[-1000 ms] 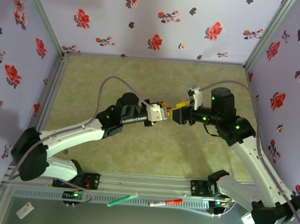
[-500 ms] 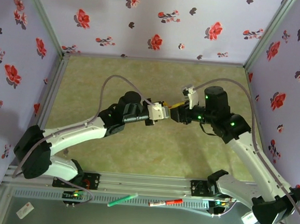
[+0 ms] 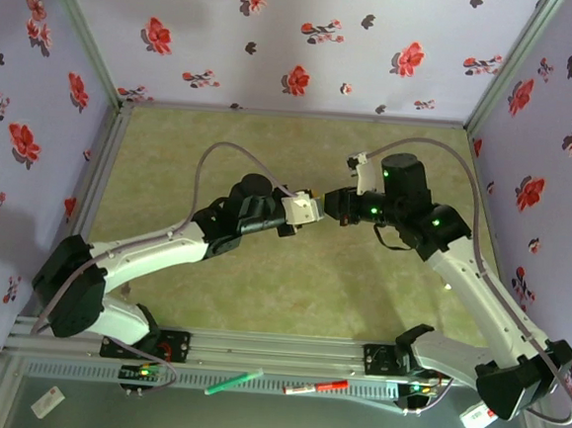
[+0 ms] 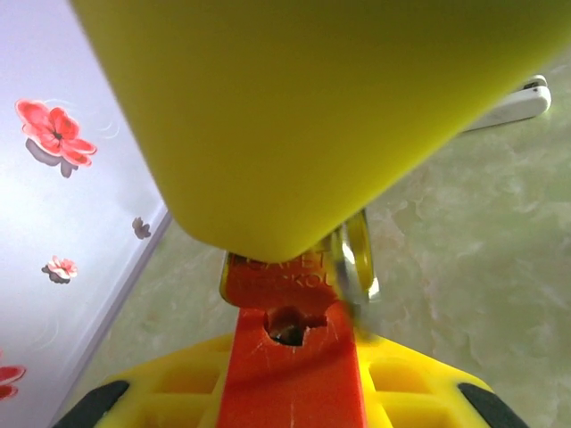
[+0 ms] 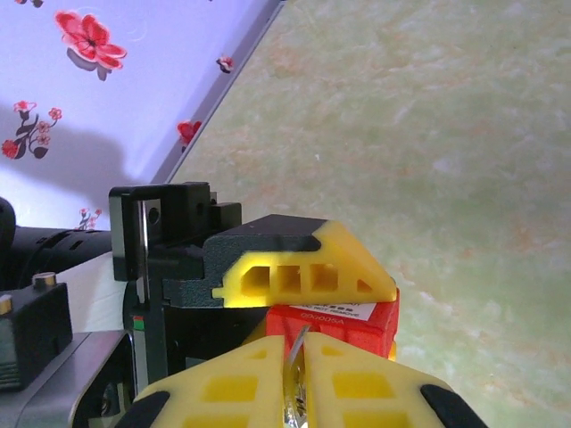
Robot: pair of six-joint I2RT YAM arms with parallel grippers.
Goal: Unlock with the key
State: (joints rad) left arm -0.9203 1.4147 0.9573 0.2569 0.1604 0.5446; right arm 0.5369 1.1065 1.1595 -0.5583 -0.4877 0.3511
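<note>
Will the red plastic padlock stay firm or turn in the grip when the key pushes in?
Probably rigid: the red plastic padlock looks solid, clamped between the left gripper's yellow fingers. It might pivot, since only two smooth faces are gripped once the thin metal key in the right gripper pushes in.

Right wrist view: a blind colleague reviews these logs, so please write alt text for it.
The right gripper pinches a thin metal key, its tip at a red padlock clamped in the left gripper. Behind them lie a mottled green table and a purple floral wall.
</note>
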